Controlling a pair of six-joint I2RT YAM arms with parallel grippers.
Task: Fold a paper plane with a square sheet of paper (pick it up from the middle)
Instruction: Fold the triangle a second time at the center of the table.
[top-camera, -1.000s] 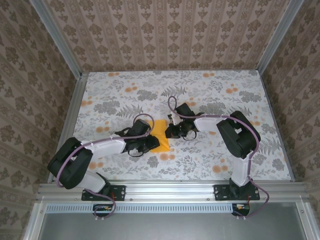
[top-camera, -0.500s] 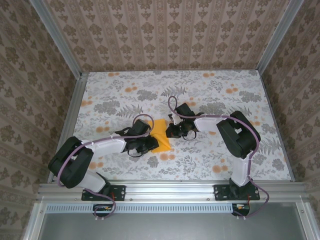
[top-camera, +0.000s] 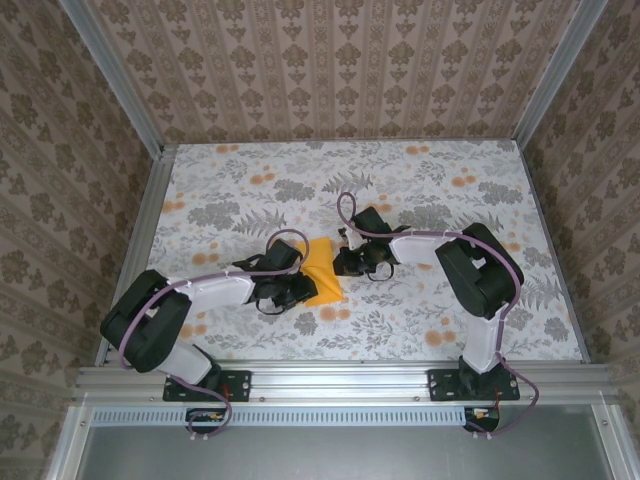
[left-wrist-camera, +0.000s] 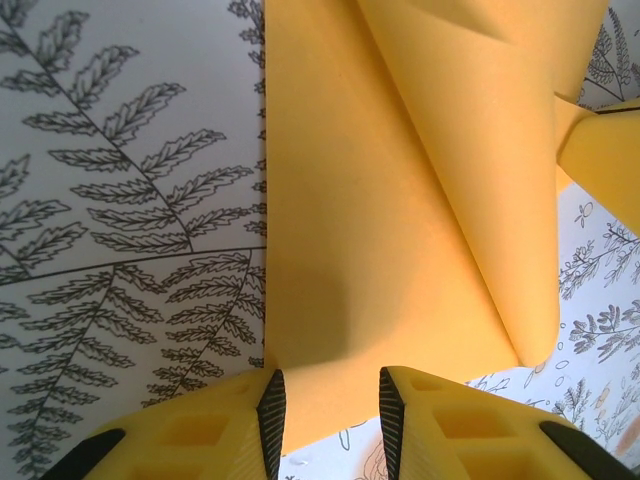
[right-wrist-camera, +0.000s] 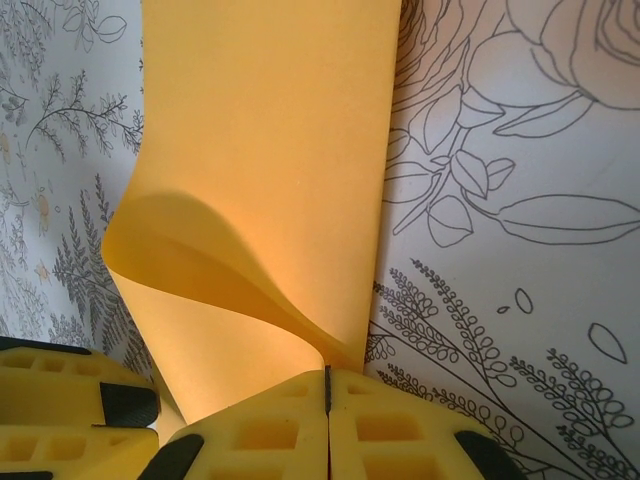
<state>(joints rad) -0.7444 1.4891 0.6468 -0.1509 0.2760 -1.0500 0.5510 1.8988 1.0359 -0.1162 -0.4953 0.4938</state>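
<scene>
Plain orange-yellow square sheet of paper (top-camera: 325, 280), grey-and-orange floral-print table (top-camera: 420, 170).

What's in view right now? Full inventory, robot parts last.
square sheet of paper: one, orange-yellow, mid-table between the grippers, one side curled up
table cover: one, white with grey leaf print and orange blossoms, over the tabletop
walls: three, beige patterned, around the table
frame rail: one, silver, near edge
left arm: one, black and white
right arm: one, black and white
left gripper: yellow fingers, jaws apart at the sheet's edge
right gripper: yellow fingers, shut on the sheet's lifted edge
</scene>
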